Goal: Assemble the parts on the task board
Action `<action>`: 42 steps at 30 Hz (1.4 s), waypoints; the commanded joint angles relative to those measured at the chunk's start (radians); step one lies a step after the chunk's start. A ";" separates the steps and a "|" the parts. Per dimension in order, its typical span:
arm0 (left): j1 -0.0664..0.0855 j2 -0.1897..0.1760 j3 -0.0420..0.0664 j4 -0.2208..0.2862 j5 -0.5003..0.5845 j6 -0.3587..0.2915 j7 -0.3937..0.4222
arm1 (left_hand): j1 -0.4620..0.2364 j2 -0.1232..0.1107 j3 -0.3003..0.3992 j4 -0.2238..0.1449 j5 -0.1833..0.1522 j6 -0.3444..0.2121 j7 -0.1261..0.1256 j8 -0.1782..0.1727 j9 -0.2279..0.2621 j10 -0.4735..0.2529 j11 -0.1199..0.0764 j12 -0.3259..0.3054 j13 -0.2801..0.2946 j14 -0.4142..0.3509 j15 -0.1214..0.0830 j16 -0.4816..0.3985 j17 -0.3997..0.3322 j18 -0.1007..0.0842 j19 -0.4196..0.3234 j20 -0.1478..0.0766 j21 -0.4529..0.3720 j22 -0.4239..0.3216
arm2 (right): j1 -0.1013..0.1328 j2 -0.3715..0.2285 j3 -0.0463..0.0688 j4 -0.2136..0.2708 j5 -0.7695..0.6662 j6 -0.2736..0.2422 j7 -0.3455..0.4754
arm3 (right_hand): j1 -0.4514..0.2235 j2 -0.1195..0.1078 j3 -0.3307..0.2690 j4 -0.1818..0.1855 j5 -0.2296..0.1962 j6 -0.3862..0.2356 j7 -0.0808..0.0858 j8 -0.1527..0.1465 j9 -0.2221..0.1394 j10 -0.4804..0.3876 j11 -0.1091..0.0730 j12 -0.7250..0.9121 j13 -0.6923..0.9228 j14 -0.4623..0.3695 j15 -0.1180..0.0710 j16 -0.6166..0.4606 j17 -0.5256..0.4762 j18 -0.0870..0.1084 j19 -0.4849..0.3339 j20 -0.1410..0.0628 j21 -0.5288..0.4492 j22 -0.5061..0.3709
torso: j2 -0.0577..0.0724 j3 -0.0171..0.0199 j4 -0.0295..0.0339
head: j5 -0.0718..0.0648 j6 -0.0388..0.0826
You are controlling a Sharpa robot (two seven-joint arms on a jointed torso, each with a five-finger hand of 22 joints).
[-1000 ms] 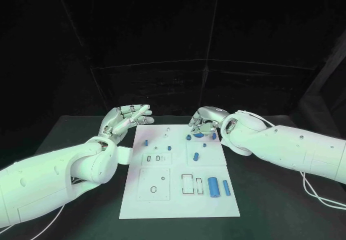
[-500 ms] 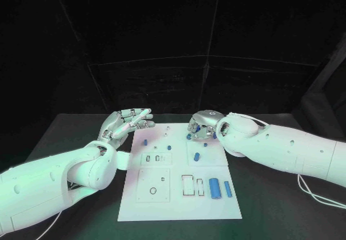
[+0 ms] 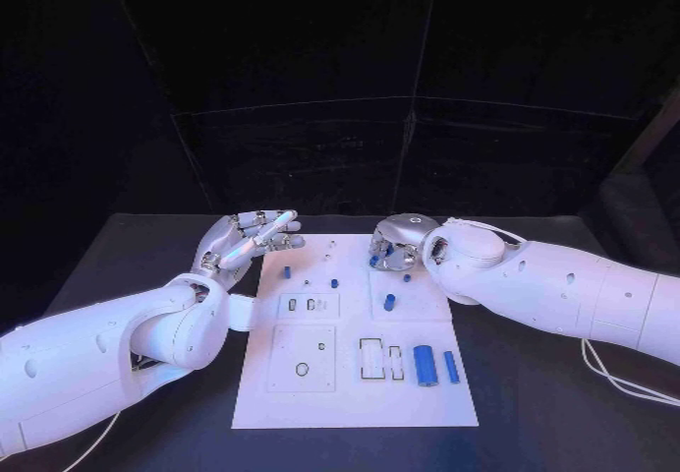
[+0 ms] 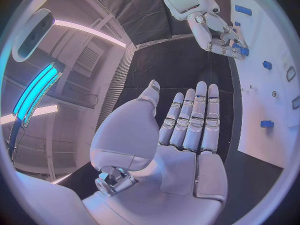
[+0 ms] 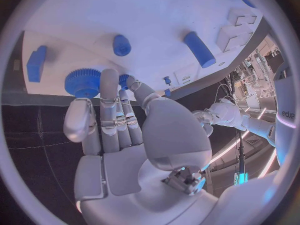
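early in the job, by the look of it. task board in the middle of the black table, with several blue parts lying loose along its near right side, others standing further up. right hand at the board's far edge, fingertips touching a blue gear (whether gripped or only touched, cannot tell). left hand released, fingers straight, hovering off the board's far left corner. most seating probably left.

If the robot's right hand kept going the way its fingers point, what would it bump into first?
Probably the blue gear on the task board: the right hand points its fingers straight at it, though depth is unclear.
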State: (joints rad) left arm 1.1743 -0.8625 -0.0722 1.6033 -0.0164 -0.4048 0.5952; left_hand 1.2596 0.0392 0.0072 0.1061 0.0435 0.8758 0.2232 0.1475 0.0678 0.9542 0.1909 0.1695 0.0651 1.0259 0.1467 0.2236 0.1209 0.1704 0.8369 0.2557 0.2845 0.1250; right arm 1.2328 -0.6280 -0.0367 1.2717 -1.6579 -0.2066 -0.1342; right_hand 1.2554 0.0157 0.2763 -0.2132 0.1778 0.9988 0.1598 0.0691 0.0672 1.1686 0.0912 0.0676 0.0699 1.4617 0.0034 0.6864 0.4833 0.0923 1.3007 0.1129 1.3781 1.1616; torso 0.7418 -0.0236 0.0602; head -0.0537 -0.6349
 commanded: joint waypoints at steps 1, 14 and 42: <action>0.002 -0.001 0.001 0.002 -0.007 0.013 -0.003 | 0.013 -0.001 0.000 -0.007 0.005 0.010 0.022 -0.002 -0.002 0.000 0.000 -0.005 -0.001 0.007 -0.002 -0.005 0.001 0.014 0.008 0.001 0.004 -0.001 | 0.003 0.002 0.001 0.001 -0.011 0.011 -0.005 | 0.008 -0.005 0.012 0.002 -0.007 -0.001 -0.001 0.000 0.000 0.011 -0.002 0.007 0.001 0.013 -0.003 0.010 0.004 -0.010 0.010 -0.002 0.007 0.010 | 0.005 0.0006 -0.0002 | -0.002 -0.002; 0.002 -0.001 0.001 0.000 -0.007 0.016 -0.008 | 0.014 0.000 -0.001 -0.009 0.004 0.010 0.023 -0.003 -0.002 -0.001 0.001 -0.007 -0.001 0.008 -0.002 -0.007 0.001 0.014 0.010 0.001 0.004 -0.002 | 0.003 0.009 0.001 -0.010 0.003 -0.004 0.014 | 0.028 0.004 0.074 0.025 -0.021 0.053 -0.006 0.017 0.005 0.059 -0.012 0.017 0.006 0.004 -0.009 0.097 0.066 -0.021 0.038 -0.006 0.046 0.073 | 0.007 0.0019 0.0016 | 0.000 -0.009; 0.002 -0.004 0.001 -0.007 -0.006 -0.005 -0.009 | 0.017 0.005 -0.002 -0.014 0.005 0.009 0.025 -0.008 -0.002 -0.003 0.003 -0.012 -0.001 0.004 0.000 -0.015 0.000 0.012 0.011 0.002 0.000 -0.005 | 0.007 0.094 0.014 -0.084 0.091 -0.224 0.031 | 0.014 -0.017 0.106 0.081 -0.046 0.109 -0.023 0.029 0.013 0.111 -0.030 0.025 0.022 0.000 -0.022 0.183 0.128 -0.031 0.070 -0.019 0.078 0.132 | 0.012 0.0011 0.0054 | 0.014 0.010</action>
State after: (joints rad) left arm 1.1750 -0.8678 -0.0719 1.5956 -0.0172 -0.4066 0.5817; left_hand 1.2668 0.0464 0.0045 0.0976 0.0435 0.8757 0.2231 0.1434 0.0671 0.9541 0.1910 0.1614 0.0655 1.0259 0.1467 0.2148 0.1207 0.1703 0.8404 0.2592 0.2844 0.1219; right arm 1.2360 -0.5405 -0.0242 1.1965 -1.5831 -0.4144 -0.0986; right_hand 1.2774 0.0007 0.3821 -0.1397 0.1349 1.1041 0.1395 0.1035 0.0713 1.2775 0.0572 0.0974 0.0906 1.4651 -0.0148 0.8663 0.6101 0.0771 1.3639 0.0964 1.4519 1.2930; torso 0.7525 -0.0225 0.0654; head -0.0415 -0.6262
